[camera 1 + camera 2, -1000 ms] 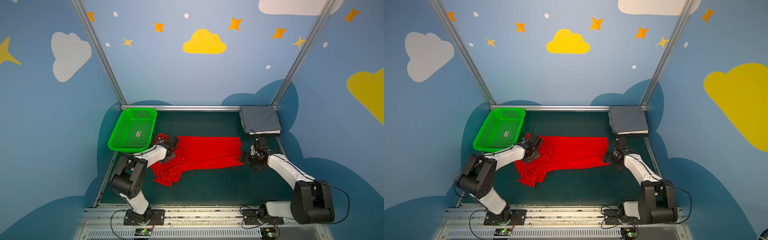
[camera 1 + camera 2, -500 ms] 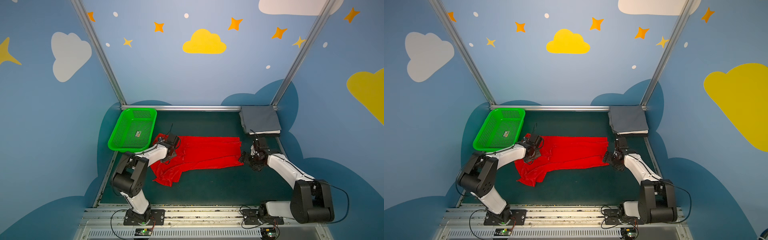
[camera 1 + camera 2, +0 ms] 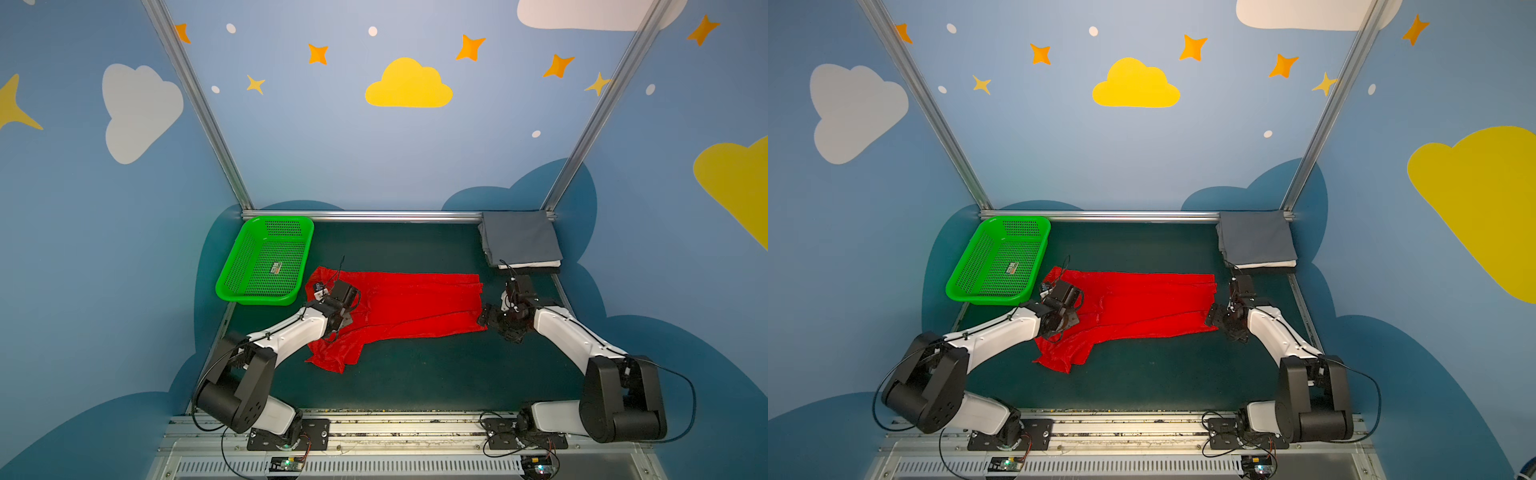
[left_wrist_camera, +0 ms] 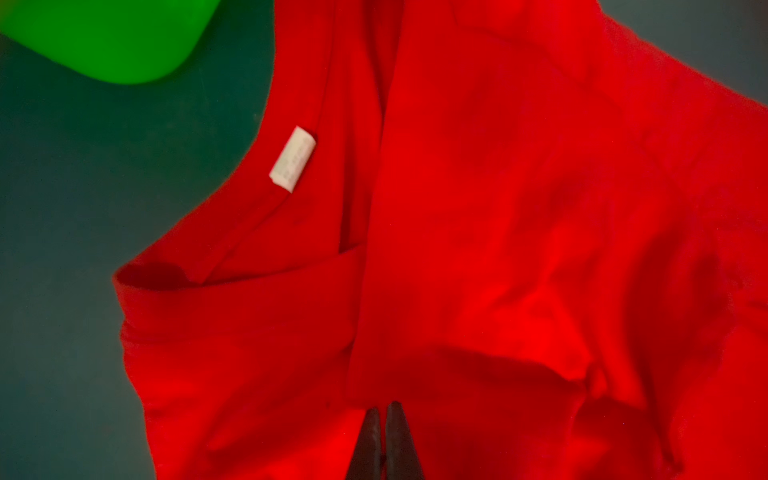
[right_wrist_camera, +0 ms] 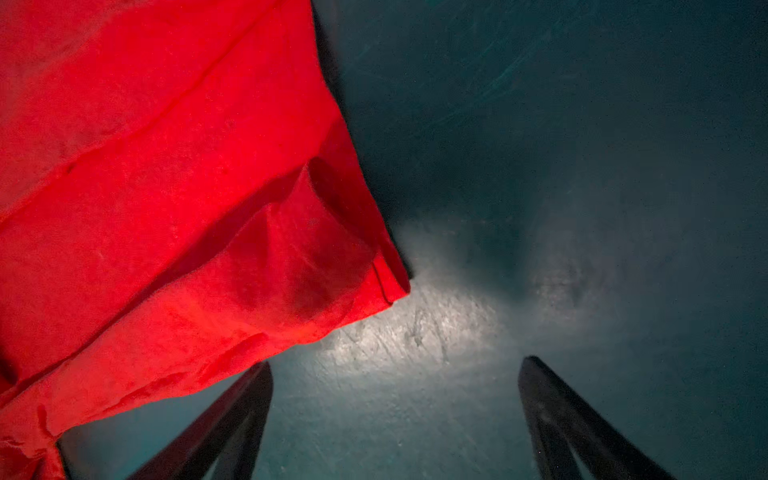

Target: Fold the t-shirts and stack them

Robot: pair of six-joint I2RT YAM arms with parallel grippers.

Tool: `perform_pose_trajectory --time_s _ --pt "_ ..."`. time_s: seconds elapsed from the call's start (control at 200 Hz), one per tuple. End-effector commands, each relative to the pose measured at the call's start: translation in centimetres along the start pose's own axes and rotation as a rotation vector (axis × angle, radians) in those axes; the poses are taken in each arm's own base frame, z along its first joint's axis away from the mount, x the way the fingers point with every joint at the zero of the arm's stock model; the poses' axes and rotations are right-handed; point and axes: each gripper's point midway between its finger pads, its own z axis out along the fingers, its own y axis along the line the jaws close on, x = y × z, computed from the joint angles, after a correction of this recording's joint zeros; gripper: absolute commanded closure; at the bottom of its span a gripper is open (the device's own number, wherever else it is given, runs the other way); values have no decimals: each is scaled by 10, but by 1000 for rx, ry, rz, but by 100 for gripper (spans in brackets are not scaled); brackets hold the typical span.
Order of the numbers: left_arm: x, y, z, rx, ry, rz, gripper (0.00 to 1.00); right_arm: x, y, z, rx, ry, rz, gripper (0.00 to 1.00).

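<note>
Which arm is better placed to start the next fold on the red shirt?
Left, probably: left gripper is shut on the shirt near the collar; right gripper open over table, holding nothing.

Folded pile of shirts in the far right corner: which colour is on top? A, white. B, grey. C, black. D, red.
B: in both top views a grey shirt lies uppermost in that corner.
</note>
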Motion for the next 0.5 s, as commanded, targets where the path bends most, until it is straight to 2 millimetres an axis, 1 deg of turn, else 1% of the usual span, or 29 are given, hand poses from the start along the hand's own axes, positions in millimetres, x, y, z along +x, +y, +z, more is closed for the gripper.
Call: perform_pose_trajectory --time_s 0.0,0.125,0.165,0.185,0.2,0.28,0.305,0.325,0.34,0.38,0.415,0.435,0.496 --pt "2 -3 -3 0 -22 3 96 -4 1 -1 4 -1 -3 10" --pt "14 -10 -5 10 -16 38 96 -3 0 0 7 3 0 9" --pt "17 -11 -6 11 -10 42 92 -3 0 0 7 6 3 9" --pt "18 -10 -6 9 -8 43 86 -3 0 1 5 7 4 9" --pt "17 -9 -7 6 -9 40 83 -2 0 1 6 9 5 9" --pt "17 -6 -17 5 -26 35 82 1 1 3 -4 24 13 9" --pt "16 -6 -22 15 -37 29 78 2 2 4 -9 31 17 9" --pt "15 -6 -27 26 -44 25 72 3 2 5 -15 37 22 9" --pt "14 -5 -30 33 -50 20 65 4 3 5 -19 39 25 10" --pt "11 0 -39 41 -71 5 43 7 4 7 -32 48 34 9" --pt "8 2 -50 58 -95 -10 31 9 5 9 -44 53 43 10" --pt "6 5 -55 62 -105 -17 29 9 7 9 -52 55 46 10" --pt "6 8 -69 106 -119 -10 28 11 10 12 -74 60 61 10"
